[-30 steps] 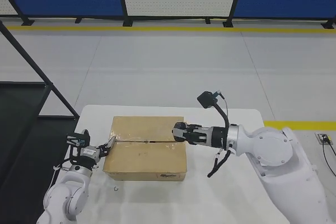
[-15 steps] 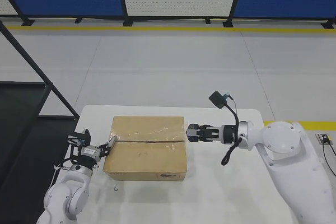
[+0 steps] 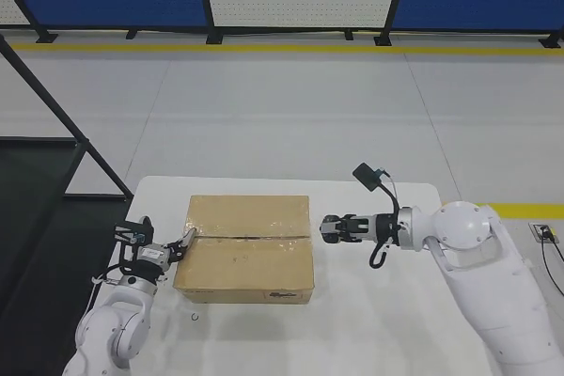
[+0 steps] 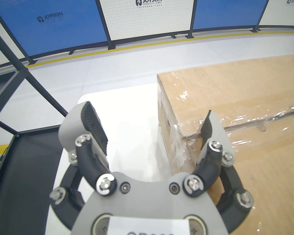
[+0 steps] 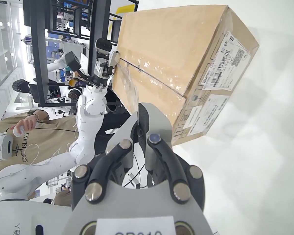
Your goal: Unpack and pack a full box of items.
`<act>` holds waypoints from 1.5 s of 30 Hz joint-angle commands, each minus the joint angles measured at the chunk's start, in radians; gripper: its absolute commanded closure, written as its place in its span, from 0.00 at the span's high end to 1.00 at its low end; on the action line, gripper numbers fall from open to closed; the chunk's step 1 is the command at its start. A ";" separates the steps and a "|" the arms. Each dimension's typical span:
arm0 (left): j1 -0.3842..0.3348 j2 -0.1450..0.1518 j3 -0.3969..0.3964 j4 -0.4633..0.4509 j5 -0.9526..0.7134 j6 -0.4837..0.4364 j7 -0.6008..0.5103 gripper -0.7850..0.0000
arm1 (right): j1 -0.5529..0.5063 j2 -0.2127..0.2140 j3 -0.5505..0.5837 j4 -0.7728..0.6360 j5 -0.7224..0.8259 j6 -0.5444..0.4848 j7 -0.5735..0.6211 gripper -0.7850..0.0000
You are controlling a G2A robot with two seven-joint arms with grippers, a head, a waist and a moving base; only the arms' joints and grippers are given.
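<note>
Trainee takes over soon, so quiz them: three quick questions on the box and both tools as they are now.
1. True or false: the flaps of the box stand open.
2. The left tool is: A shut; B open at the box's end; C high above the box.
3. What does the right tool pinch?
Key: 1 false; 2 B; 3 a strip of clear tape.
</note>
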 commanded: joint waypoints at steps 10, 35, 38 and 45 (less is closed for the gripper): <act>-0.004 0.001 0.006 0.003 0.002 0.006 0.000 1.00 | -0.005 0.006 -0.016 0.068 -0.001 -0.002 -0.017 0.00; 0.004 0.004 0.012 -0.005 0.009 0.017 -0.004 1.00 | 0.080 -0.009 -0.105 0.281 0.041 -0.040 -0.030 0.00; 0.005 0.005 0.012 -0.006 0.008 0.016 -0.005 1.00 | 0.088 -0.012 -0.118 0.304 0.044 -0.041 -0.030 0.00; 0.004 0.005 0.016 -0.005 0.008 0.020 -0.005 1.00 | 0.108 -0.016 -0.136 0.352 0.054 -0.050 -0.019 0.00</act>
